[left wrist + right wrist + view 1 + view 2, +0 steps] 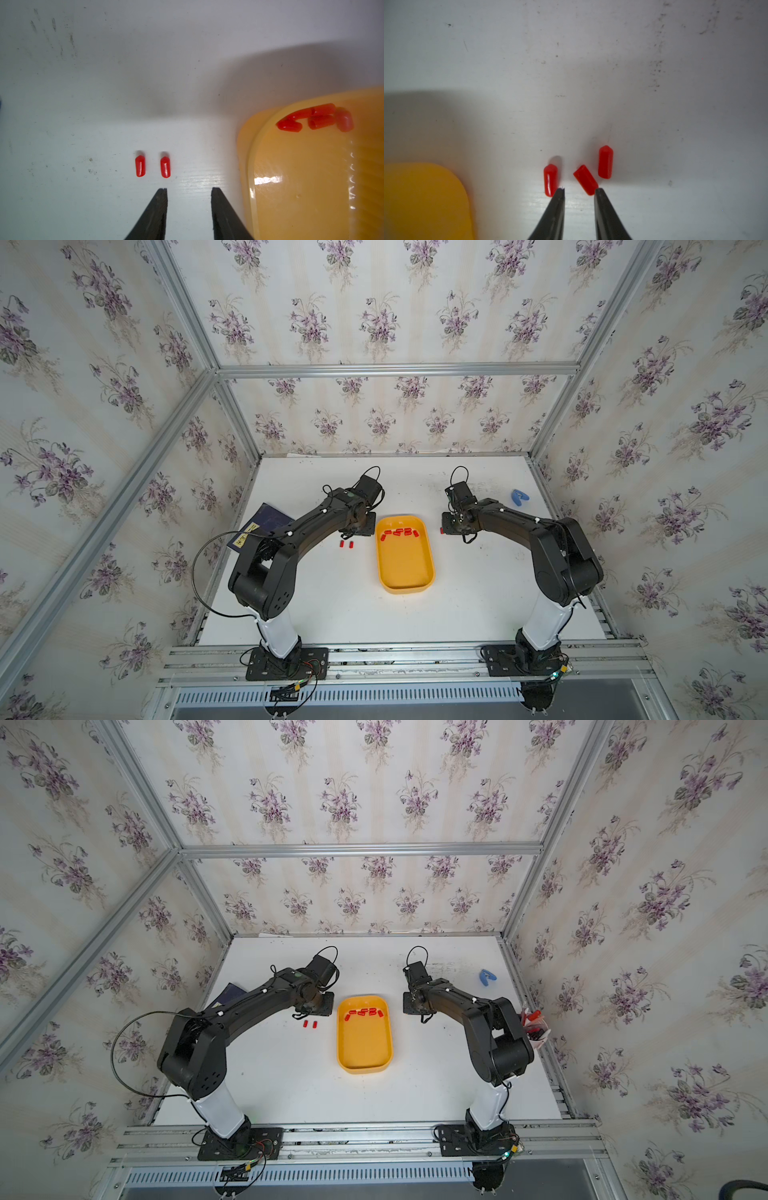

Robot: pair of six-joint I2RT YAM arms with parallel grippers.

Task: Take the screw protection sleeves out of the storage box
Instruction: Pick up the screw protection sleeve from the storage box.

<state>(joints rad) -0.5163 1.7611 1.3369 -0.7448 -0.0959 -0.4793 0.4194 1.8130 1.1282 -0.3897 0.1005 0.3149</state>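
Observation:
The yellow-orange storage box (405, 568) lies mid-table between my two arms. Several red screw protection sleeves (401, 532) cluster at its far end, also seen as sleeves in the box (315, 118). Two more sleeves (140, 166) lie side by side on the table left of the box, just beyond my left gripper (189, 188), which is open and holds nothing. Right of the box, three sleeves (606, 162) rest on the table. My right gripper (579, 189) is open a little, nothing between its fingers; a slanted sleeve (585, 179) touches one fingertip.
A dark navy booklet (266, 524) lies at the left table edge, partly under my left arm. A small blue object (519, 497) sits at the far right. A clear bag with red-capped items (534, 1025) hangs by the right edge behind my right arm.

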